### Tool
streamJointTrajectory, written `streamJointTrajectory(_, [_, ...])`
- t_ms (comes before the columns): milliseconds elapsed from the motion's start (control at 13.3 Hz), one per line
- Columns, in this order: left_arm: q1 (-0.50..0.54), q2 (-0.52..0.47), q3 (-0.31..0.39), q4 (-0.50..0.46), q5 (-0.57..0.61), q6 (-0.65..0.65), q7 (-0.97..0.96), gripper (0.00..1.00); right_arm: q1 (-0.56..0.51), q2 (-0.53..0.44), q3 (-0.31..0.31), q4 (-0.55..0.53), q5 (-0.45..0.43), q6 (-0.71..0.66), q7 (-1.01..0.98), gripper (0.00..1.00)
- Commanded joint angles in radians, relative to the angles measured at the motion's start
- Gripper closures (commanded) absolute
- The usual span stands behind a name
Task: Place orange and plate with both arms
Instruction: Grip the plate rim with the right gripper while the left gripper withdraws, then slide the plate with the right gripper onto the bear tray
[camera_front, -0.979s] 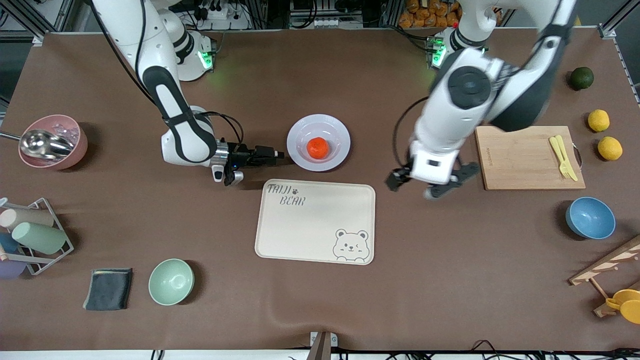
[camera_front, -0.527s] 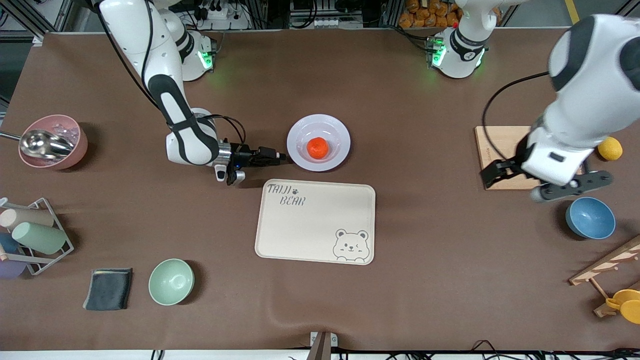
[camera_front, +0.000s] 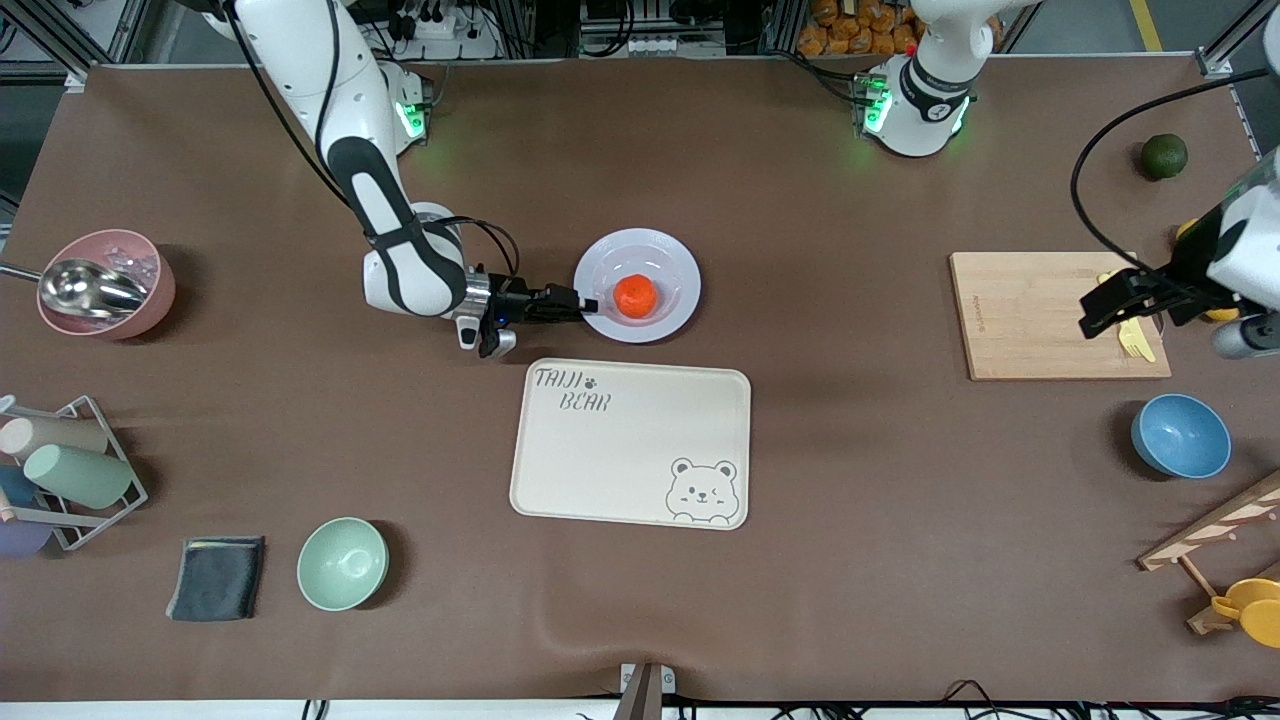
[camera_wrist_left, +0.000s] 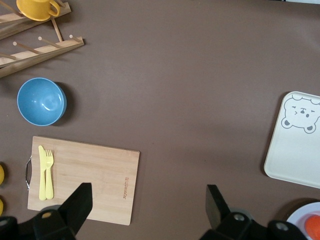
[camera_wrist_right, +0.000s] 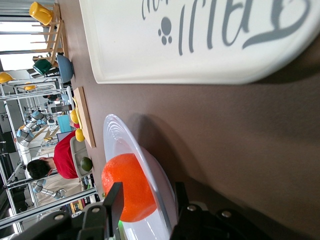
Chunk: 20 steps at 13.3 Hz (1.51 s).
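The right gripper (camera_front: 588, 303) straddles the rigid plate (camera_front: 680, 262) rim unclosed; orange (camera_front: 635, 295) may roll; left gripper (camera_front: 1165, 318) hangs open

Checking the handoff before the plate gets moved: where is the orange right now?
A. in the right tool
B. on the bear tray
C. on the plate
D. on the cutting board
C: the orange sits in the middle of the plate, with the right tool straddling the plate's rim.
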Motion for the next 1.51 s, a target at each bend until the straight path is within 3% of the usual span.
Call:
streamJointTrajectory(0, [0.016, -0.036, -0.009, 0.003, -0.022, -0.038, 0.025, 0.0, 0.006, -0.024, -0.006, -0.02, 0.034, 0.008, -0.018, 0.83])
streamJointTrajectory(75, [0.005, -0.047, -0.003, 0.003, -0.022, -0.05, 0.027, 0.0, 0.006, -0.029, -0.006, -0.022, 0.034, 0.008, -0.018, 0.99])
streamJointTrajectory(301, [-0.183, -0.067, 0.178, 0.0, -0.025, -0.06, 0.027, 0.0, 0.006, -0.038, -0.006, -0.022, 0.042, 0.008, -0.018, 1.0])
streamJointTrajectory(452, [-0.246, -0.075, 0.236, 0.001, -0.038, -0.077, 0.027, 0.0, -0.003, -0.064, -0.006, -0.02, 0.042, 0.005, 0.005, 1.0])
streamJointTrajectory(1130, [-0.302, -0.099, 0.288, -0.023, -0.039, -0.12, 0.057, 0.0, -0.026, -0.164, -0.006, -0.005, 0.132, -0.031, 0.197, 1.0])
streamJointTrajectory(1280, [-0.299, -0.095, 0.277, -0.02, -0.039, -0.12, 0.057, 0.0, -0.025, -0.147, -0.007, 0.076, 0.213, -0.022, 0.2, 1.0])
streamJointTrajectory(1431, [-0.299, -0.085, 0.277, -0.017, -0.039, -0.12, 0.056, 0.0, -0.061, -0.09, -0.009, 0.159, 0.218, -0.022, 0.2, 1.0])
